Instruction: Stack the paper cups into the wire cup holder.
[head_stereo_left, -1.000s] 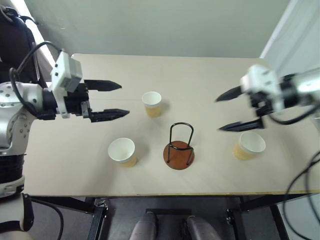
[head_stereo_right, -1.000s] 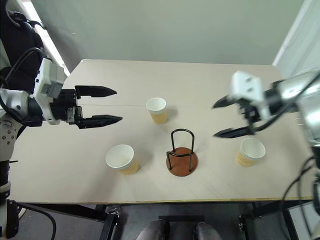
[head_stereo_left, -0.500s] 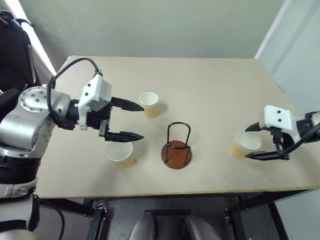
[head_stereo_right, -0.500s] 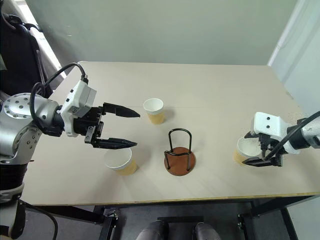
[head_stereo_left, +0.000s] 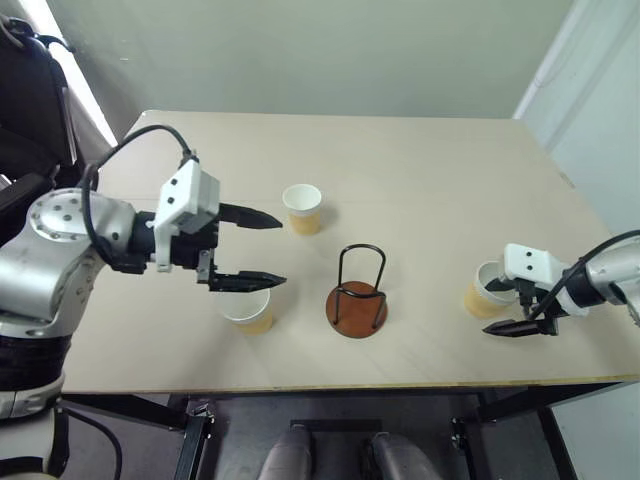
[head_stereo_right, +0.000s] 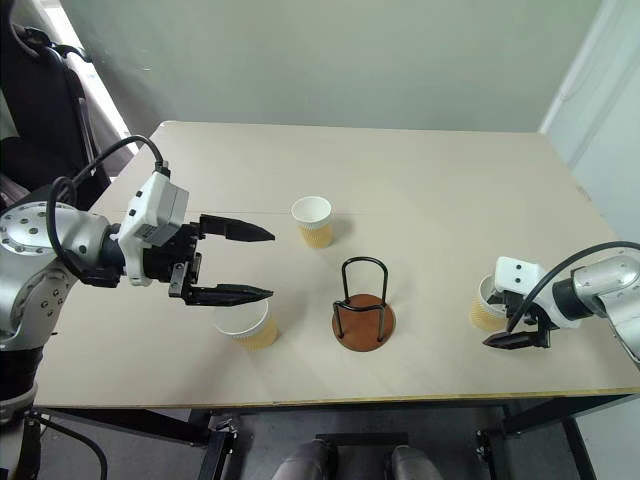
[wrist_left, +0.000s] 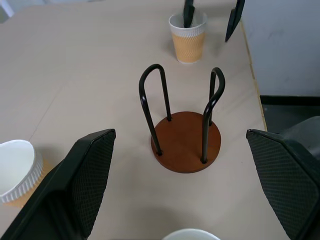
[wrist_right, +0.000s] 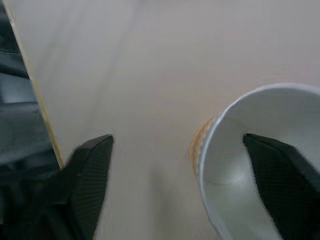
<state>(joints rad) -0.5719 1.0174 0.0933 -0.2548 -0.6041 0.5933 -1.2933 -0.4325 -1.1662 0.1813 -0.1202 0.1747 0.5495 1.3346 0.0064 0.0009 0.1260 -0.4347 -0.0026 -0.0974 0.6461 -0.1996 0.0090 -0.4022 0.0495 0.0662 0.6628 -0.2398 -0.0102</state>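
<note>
Right now your right gripper (head_stereo_left: 512, 312) straddles the rim of the right-hand paper cup (head_stereo_left: 484, 290) near the table's (head_stereo_left: 420, 170) front edge, one black finger (wrist_left: 188, 13) inside the white bowl, the other outside, jaws spread and not pinching. Your left gripper (head_stereo_left: 262, 249) hangs wide open and empty above the front-left cup (head_stereo_left: 247, 310). Between them stands the wire cup holder (head_stereo_left: 356, 293), its reddish-brown disc bearing thin black upright loops, with nothing in it. A third ribbed tan cup (head_stereo_left: 302, 208) sits farther back on the smooth pale tabletop.
</note>
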